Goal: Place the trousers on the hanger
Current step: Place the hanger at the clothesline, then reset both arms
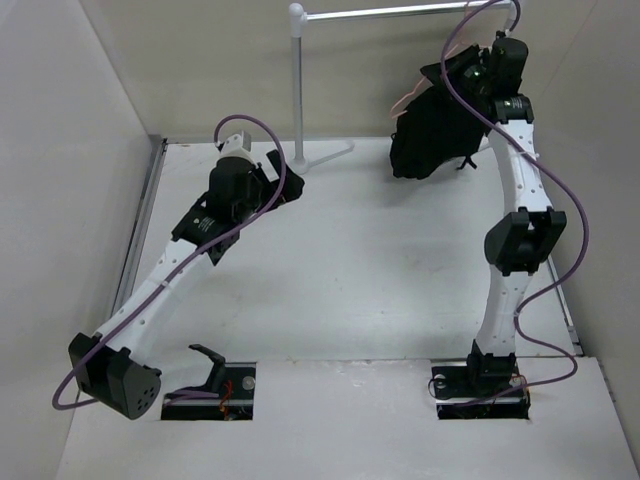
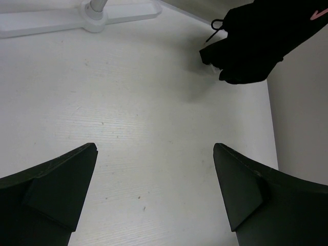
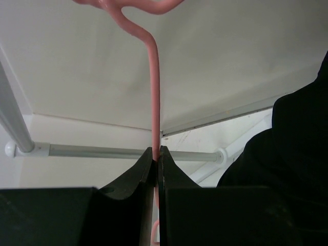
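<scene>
The black trousers [image 1: 435,130] hang in a bunch on the pink hanger [image 1: 408,98], lifted above the table at the back right, just below the clothes rail. My right gripper [image 1: 462,72] is shut on the hanger's wire [image 3: 154,92], which runs up from the jaws to the fork where the hanger's wires meet. The trousers fill the right edge of the right wrist view [image 3: 287,164]. My left gripper [image 2: 154,169] is open and empty, high over the table at the middle left. The trousers show in its view at the top right [image 2: 266,36] with a drawstring end.
A white and metal clothes rail [image 1: 400,12] stands at the back, its post [image 1: 297,80] and foot [image 1: 320,155] on the table near my left arm. Its bar shows in the right wrist view [image 3: 102,151]. White walls close in on both sides.
</scene>
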### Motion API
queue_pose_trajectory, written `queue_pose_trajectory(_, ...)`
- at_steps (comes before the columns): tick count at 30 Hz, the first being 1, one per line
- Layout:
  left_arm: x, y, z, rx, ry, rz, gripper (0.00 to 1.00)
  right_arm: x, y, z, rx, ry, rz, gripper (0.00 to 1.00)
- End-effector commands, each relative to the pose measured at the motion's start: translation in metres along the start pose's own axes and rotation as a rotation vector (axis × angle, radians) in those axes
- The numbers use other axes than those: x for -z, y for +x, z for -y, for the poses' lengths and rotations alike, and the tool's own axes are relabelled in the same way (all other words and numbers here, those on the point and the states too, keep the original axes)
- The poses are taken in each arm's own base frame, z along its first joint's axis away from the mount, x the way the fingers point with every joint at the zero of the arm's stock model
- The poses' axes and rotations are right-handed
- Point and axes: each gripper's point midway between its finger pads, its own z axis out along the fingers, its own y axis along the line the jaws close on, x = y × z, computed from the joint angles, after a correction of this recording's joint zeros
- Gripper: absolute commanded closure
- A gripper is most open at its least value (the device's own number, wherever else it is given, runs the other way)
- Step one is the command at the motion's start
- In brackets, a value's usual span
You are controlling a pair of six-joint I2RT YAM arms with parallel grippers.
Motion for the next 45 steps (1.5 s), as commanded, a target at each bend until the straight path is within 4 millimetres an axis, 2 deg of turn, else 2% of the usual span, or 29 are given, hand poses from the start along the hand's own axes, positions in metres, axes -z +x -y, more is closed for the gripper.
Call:
queue_pose_trajectory(1, -0.002, -0.007, 0.012, 0.017, 0.048, 0.031, 0.00, 0.008, -0.009, -0.037, 0.072, -0.109, 0.038, 0.99)
queue_pose_trajectory(5, -0.003, -0.006, 0.012, 0.023, 0.049, 0.033, 0.00, 0.006, -0.005, -0.026, 0.062, -0.083, 0.036, 0.93)
queue_pose_trajectory(8, -0.004, -0.003, 0.011, 0.031, 0.048, 0.023, 0.00, 0.005, -0.001, -0.018, 0.059, -0.072, 0.031, 0.81)
queue_pose_trajectory(12, -0.005, 0.001, 0.008, 0.048, 0.048, 0.007, 0.00, 0.008, 0.000, -0.015, 0.063, -0.070, 0.039, 0.57)
queue_pose_trajectory(18, -0.005, -0.002, 0.007, 0.066, 0.043, 0.015, 0.00, 0.027, -0.006, -0.023, 0.085, -0.064, 0.070, 0.20)
queue_pose_trajectory(20, -0.006, -0.002, 0.008, 0.067, 0.047, 0.015, 0.00, 0.037, -0.007, -0.025, 0.102, -0.054, 0.091, 0.00)
queue_pose_trajectory(25, -0.014, 0.005, 0.018, 0.066, 0.063, -0.014, 0.00, 0.068, -0.004, -0.031, 0.123, -0.063, 0.132, 0.00)
queue_pose_trajectory(29, -0.019, 0.010, 0.029, 0.057, 0.079, -0.035, 0.00, 0.092, -0.003, -0.017, 0.133, 0.003, 0.187, 0.00)
queue_pose_trajectory(35, -0.032, 0.020, 0.032, 0.045, 0.060, -0.068, 0.00, 0.132, 0.014, 0.017, 0.125, 0.119, 0.237, 0.00)
queue_pose_trajectory(37, -0.037, 0.028, 0.032, 0.039, 0.055, -0.089, 0.00, 0.152, 0.030, 0.040, 0.112, 0.186, 0.255, 0.00)
queue_pose_trajectory(40, -0.044, 0.050, 0.027, 0.010, 0.036, -0.139, 0.00, 0.180, 0.058, 0.082, 0.078, 0.290, 0.259, 0.00)
queue_pose_trajectory(45, -0.056, 0.113, -0.003, -0.040, -0.052, -0.282, 0.00, 0.226, 0.137, 0.178, 0.038, 0.526, 0.155, 0.00)
